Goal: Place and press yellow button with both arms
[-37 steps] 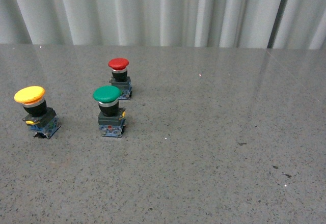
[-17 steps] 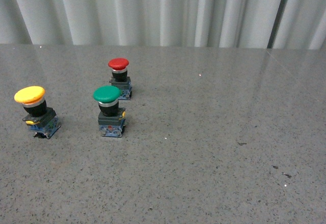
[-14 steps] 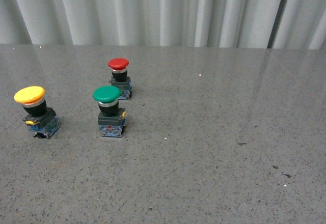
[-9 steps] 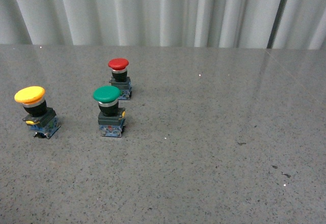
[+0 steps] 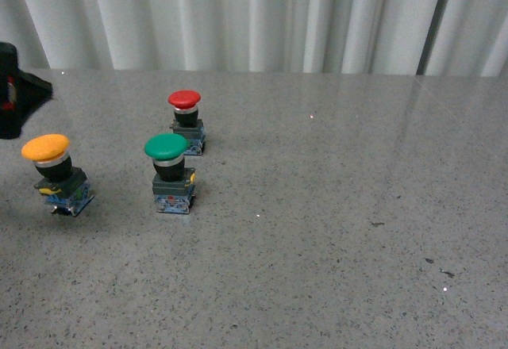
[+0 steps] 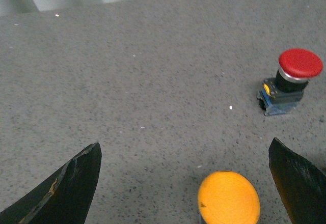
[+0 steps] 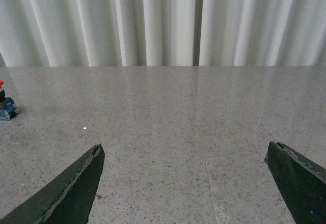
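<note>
Speckled grey stone tabletop (image 5: 333, 206), white pleated curtain (image 5: 238, 16) behind. Round yellow mushroom-cap pushbutton (image 5: 55, 173) stands upright. Left gripper (image 6: 183, 145) near it, dark tapered fingers spread wide; right gripper (image 7: 184, 146) equally spread, empty.

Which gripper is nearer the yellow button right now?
Left. The left gripper hangs open just above the yellow button; the right gripper faces the table, with that button outside its view.

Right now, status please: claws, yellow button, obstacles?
Left claw open, near yellow button, not touching. Right claw open, empty. Green button beside it, apart.
</note>
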Action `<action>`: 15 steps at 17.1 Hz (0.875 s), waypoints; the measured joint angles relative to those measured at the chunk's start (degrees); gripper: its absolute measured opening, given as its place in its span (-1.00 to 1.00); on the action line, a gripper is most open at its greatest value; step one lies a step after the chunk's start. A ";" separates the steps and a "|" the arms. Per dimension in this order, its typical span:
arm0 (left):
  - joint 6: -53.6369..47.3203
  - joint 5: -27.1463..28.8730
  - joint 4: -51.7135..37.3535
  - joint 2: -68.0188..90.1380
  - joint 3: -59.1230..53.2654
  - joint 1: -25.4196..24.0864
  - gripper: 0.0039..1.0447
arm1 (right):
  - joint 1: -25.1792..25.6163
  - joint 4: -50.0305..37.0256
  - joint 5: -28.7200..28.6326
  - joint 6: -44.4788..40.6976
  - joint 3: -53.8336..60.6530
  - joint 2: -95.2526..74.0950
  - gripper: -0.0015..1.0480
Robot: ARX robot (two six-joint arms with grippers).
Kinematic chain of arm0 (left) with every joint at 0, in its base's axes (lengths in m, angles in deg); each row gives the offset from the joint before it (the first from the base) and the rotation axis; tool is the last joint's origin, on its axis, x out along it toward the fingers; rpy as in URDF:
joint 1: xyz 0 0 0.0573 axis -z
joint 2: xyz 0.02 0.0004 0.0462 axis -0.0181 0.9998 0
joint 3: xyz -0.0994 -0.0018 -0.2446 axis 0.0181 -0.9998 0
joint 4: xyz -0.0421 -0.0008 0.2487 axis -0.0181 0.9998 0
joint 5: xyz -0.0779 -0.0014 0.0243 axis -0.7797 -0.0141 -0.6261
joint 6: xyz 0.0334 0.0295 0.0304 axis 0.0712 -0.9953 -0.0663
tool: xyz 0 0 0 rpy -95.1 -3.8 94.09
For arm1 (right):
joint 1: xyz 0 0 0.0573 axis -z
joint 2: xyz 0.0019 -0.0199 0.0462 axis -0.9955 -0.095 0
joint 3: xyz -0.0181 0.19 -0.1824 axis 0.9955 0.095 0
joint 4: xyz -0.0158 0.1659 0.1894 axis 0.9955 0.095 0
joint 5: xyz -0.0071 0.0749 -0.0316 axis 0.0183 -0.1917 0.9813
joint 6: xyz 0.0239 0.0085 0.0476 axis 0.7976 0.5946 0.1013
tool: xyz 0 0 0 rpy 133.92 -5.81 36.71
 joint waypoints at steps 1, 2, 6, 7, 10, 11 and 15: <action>-0.15 -1.03 0.61 1.57 0.46 1.07 0.88 | 0.00 0.00 0.00 0.00 0.00 0.00 0.87; -0.17 -1.44 0.74 2.36 0.55 1.79 0.88 | 0.00 0.02 0.00 0.00 0.00 0.00 0.87; -0.15 -0.39 -1.27 6.60 0.15 3.41 0.88 | 0.00 0.00 0.02 0.00 0.00 0.00 0.87; -0.13 -0.59 -1.90 7.76 -0.24 3.41 0.88 | 0.00 0.00 0.02 0.00 0.00 0.00 0.87; -0.15 0.72 -4.39 9.64 -1.44 3.54 0.88 | 0.00 0.00 0.02 0.00 0.00 0.00 0.87; -0.17 0.98 -5.03 9.66 -1.70 3.65 0.86 | 0.00 0.00 0.02 0.02 0.00 0.00 0.87; -0.22 2.43 -5.86 9.70 -2.19 3.72 0.04 | 0.00 0.00 0.02 0.00 0.00 0.00 0.87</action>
